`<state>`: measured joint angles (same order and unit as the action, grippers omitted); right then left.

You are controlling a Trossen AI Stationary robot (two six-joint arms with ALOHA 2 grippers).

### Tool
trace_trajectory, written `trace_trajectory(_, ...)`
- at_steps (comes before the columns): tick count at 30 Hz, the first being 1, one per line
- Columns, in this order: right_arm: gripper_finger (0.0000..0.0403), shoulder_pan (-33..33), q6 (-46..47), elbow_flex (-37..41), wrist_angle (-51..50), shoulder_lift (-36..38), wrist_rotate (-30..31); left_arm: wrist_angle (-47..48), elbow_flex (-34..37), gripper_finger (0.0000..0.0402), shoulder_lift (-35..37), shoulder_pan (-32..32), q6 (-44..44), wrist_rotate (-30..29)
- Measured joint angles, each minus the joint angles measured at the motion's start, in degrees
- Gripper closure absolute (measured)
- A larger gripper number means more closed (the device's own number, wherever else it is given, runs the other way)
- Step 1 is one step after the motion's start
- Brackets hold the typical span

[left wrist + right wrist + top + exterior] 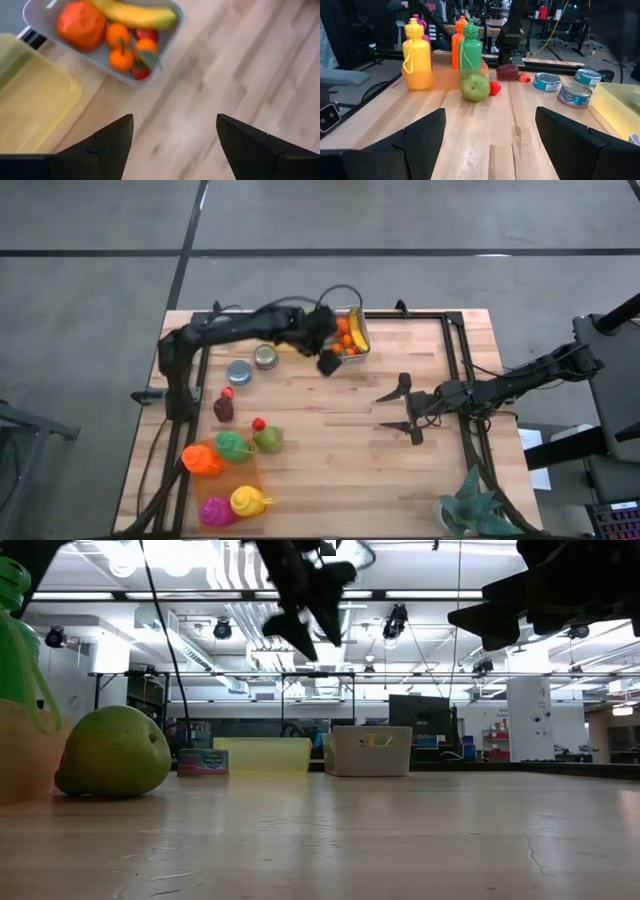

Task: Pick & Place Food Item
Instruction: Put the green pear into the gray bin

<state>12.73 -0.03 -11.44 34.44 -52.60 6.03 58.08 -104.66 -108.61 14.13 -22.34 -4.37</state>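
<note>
A white bin (358, 345) at the far middle of the table holds a banana (135, 15), a large orange fruit (81, 25), tangerines (121, 59) and small red fruits. My left gripper (175, 135) hangs open above the bare wood just near of the bin, slanting down, with nothing between its fingers; it is also in the high view (327, 360). A green pear (267, 440) rests on the wood at the left. My right gripper (402, 410) waits open at the right, pointing level toward the left.
A yellow container (30, 95) stands beside the bin. Three cans (252, 365), a dark red item (223, 409) and small red pieces (259, 423) lie at the left. Several coloured bottles (225, 475) stand at the near left. Bare wood lies between the grippers.
</note>
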Motion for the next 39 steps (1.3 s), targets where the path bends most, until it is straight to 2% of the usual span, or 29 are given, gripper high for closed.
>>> trace_trajectory(4, 0.0097, 0.0, 0.0, 0.0, 0.0, 0.0, 0.0, 7.6, 0.0, 0.0112, 2.5, -5.7, -1.1, -4.6)
trace_trajectory(10, 0.0097, 0.0, 0.0, 0.0, 0.0, 0.0, 0.0, 18.6, 0.8, 0.0112, 3.7, -13.1, -14.7, -11.1)
trace_trajectory(14, 0.0097, 0.0, 0.0, 0.0, 0.0, 0.0, 0.0, 23.5, 3.7, 0.0112, 4.3, -17.0, -23.2, -8.8)
trace_trajectory(17, 0.0097, 0.0, 0.0, 0.0, 0.0, 0.0, 0.0, 24.3, 6.8, 0.0112, 4.9, -19.7, -25.9, -6.4)
trace_trajectory(25, 0.0097, 0.0, 0.0, 0.0, 0.0, 0.0, 0.0, 23.6, 12.4, 0.0112, 5.1, -24.0, -27.7, -5.6)
trace_trajectory(34, 0.0097, 0.0, 0.0, 0.0, 0.0, 0.0, 0.0, 22.4, 12.9, 0.0112, 5.5, -26.0, -22.2, -5.1)
trace_trajectory(39, 0.0097, 0.0, 0.0, 0.0, 0.0, 0.0, 0.0, 19.7, 14.0, 0.0112, 5.5, -30.0, -23.8, -5.4)
